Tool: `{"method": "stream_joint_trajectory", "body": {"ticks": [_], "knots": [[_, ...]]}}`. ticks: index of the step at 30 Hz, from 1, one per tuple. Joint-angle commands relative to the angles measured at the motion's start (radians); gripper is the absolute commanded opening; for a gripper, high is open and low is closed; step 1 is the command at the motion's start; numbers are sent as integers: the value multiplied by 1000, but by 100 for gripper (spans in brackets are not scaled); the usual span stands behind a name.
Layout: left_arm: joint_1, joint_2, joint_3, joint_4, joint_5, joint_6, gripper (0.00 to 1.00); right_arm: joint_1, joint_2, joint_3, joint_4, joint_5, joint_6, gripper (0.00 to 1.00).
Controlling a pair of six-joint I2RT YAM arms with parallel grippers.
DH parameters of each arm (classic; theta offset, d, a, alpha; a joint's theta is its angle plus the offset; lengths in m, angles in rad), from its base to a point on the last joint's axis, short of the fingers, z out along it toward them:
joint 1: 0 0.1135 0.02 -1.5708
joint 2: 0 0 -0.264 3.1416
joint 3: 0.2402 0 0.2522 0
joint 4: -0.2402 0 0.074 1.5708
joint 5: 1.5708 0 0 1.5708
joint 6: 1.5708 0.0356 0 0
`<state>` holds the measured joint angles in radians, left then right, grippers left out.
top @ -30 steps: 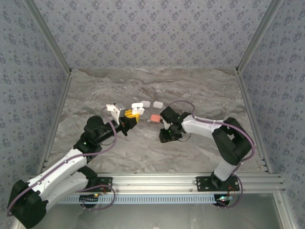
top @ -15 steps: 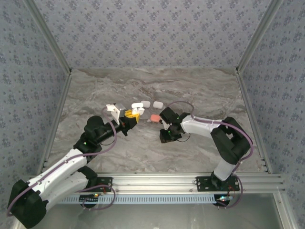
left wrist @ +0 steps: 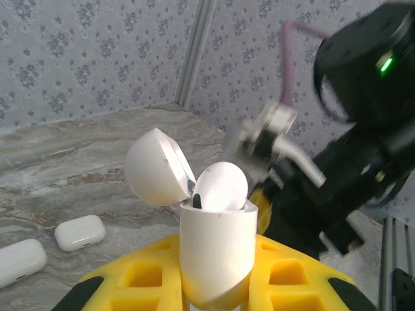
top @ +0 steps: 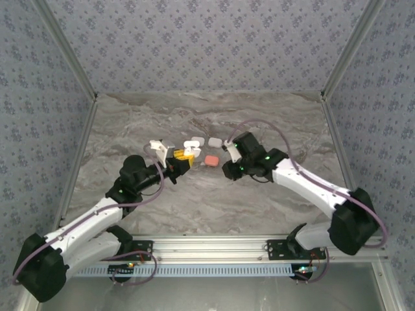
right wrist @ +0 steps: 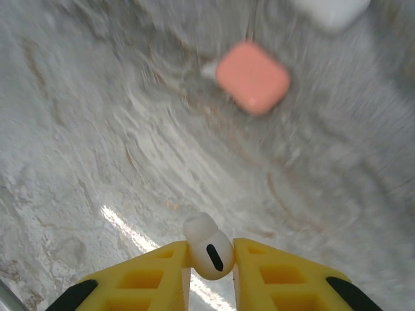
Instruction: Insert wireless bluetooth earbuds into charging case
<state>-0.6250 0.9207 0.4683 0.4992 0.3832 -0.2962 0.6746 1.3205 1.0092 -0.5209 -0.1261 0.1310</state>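
My left gripper (left wrist: 217, 288) is shut on an open white charging case (left wrist: 217, 243), held upright between its yellow fingers (left wrist: 130, 278). The case's lid (left wrist: 152, 167) is tipped back to the left, and one white earbud (left wrist: 220, 186) sits in the case. My right gripper (right wrist: 211, 262) is shut on another white earbud (right wrist: 209, 249), pinched between its yellow fingers above the marble. In the top view the left gripper (top: 183, 157) and the right gripper (top: 228, 170) face each other a short way apart. The right arm (left wrist: 350, 162) looms just behind the held case.
A pink closed case (right wrist: 252, 76) lies on the marble table (top: 194, 201) ahead of the right gripper, and shows between the grippers as the pink case (top: 211, 159). Two white closed cases (top: 198, 140) (top: 215, 142) lie behind it.
The right arm has swung away from its folded pose, and its gripper has risen and shifted toward the back right. The left gripper has moved slightly right with the case.
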Motion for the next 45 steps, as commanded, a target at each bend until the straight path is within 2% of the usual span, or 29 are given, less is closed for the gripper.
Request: {"method": "stream_joint_trajectory", "body": {"ticks": [1,12,17,26,45], "knots": [[-8,17,26,90,69,-26,0,-20,-87,83,-43,18,-165,25],[-9,95,76,146,227,-68,0,-3,-196,211,73,10,-387,25],[-18,113,84,148,241,-69,0,47,-194,221,100,15,-461,26],[-22,118,91,139,253,-63,0,104,-153,221,109,13,-505,25],[-26,119,96,128,243,-56,0,131,-122,209,60,21,-524,26]]}}
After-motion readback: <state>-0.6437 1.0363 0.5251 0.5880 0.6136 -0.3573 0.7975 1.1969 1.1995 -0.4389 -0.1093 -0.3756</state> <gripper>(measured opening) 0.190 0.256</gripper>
